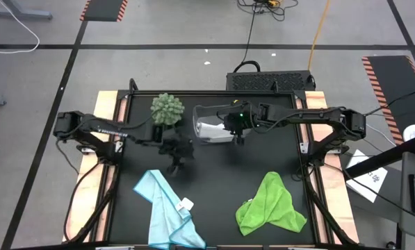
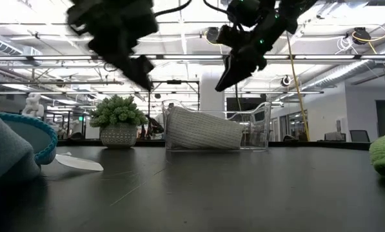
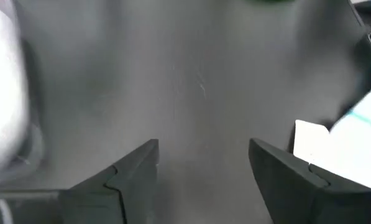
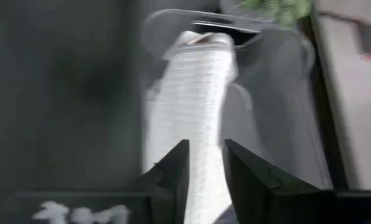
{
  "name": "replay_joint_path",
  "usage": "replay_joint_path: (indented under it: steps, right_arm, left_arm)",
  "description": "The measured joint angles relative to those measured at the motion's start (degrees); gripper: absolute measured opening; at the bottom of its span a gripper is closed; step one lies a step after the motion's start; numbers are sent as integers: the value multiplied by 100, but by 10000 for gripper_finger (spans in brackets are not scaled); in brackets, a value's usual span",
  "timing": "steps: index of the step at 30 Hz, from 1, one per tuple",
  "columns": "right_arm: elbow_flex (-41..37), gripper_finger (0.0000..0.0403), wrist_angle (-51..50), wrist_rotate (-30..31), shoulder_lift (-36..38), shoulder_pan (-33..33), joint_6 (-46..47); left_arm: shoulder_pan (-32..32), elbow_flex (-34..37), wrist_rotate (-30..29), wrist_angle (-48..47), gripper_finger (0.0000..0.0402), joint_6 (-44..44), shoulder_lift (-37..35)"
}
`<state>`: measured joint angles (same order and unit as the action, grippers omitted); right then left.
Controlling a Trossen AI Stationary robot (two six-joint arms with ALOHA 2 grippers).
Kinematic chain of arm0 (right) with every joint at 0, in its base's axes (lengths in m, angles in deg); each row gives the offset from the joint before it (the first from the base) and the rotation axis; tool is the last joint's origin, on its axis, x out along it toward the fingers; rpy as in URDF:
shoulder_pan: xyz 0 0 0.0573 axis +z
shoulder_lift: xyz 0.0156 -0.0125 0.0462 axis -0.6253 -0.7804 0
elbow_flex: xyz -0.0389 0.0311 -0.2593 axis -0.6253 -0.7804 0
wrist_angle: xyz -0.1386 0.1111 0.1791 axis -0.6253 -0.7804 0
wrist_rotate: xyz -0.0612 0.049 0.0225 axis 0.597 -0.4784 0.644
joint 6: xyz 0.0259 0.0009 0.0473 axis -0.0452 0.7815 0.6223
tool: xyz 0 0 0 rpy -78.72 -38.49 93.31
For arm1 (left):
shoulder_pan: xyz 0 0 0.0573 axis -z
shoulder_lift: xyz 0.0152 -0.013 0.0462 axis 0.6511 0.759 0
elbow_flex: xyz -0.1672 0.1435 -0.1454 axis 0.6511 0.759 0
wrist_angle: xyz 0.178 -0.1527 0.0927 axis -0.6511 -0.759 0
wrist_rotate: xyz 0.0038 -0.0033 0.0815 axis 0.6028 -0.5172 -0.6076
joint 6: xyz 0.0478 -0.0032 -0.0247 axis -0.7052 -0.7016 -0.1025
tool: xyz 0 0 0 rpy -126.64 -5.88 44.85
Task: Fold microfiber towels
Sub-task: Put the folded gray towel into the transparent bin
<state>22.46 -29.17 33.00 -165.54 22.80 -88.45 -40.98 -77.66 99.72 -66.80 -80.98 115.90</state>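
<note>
A white towel [image 1: 213, 130] lies folded in the clear plastic bin [image 1: 201, 112] at the table's far middle; it also shows in the right wrist view [image 4: 191, 106]. My right gripper [image 1: 239, 136] hangs above the bin's right end, its fingers [image 4: 173, 165] a narrow gap apart and empty. A light blue towel [image 1: 167, 210] with a white tag [image 1: 186, 204] lies crumpled at the near left. A lime green towel [image 1: 270, 205] lies crumpled at the near right. My left gripper [image 1: 176, 154] is open and empty in the air, just beyond the blue towel [image 3: 365, 143].
A round green spiky plant [image 1: 167, 109] in a pot stands at the far left, beside the bin. Bare black table lies between the two crumpled towels and in front of the bin [image 2: 218, 132].
</note>
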Motion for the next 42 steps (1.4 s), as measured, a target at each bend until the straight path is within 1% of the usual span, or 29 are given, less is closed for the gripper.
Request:
replay_joint_path:
  steps: [2,4,5,8,11,13,19,22,25,30,33,36,39,42]
  right_arm:
    - [161,51,-244,-588,0,-82,20]
    - [259,17,-240,-1240,-33,-141,98]
    - [298,9,-231,-1418,-55,-168,148]
    - [400,7,-259,-1555,-237,-241,278]
    - [568,1,-378,-1749,-580,-364,316]
    - [752,1,-408,-1775,-870,-389,315]
    - [1424,0,-918,-1924,-1691,-428,156]
    - [1696,0,-1067,-2353,-1981,-433,115]
    - [1878,0,-1203,-2462,-2207,-437,112]
    - [2073,0,-1336,-2475,-2350,-688,178]
    - [2164,0,-1308,-2753,-2344,-928,434]
    - [2198,0,-1297,-2818,-2334,-1110,575]
    - [2198,0,-1374,-2813,-2341,-1180,559]
    - [2198,0,-1442,-2676,-2339,-1097,410]
  left_arm:
    - [153,395,-128,616,244,117,-171]
    - [277,738,-225,994,244,194,-335]
    - [321,887,-243,1116,244,218,-391]
    - [385,1196,-345,1420,243,210,-514]
    - [382,1340,-503,1531,243,209,-545]
    - [370,1404,-548,1477,243,209,-542]
    - [371,1494,-560,1422,244,103,-542]
    - [363,1494,-562,1357,243,67,-542]
    - [364,1494,-565,1242,243,-72,-542]
    - [364,1494,-566,1177,243,-117,-542]
    - [364,1494,-565,1141,243,-119,-542]
    - [364,1494,-567,1126,243,-124,-542]
    - [364,1494,-567,1051,243,-162,-542]
    - [364,1494,-567,1018,243,-167,-542]
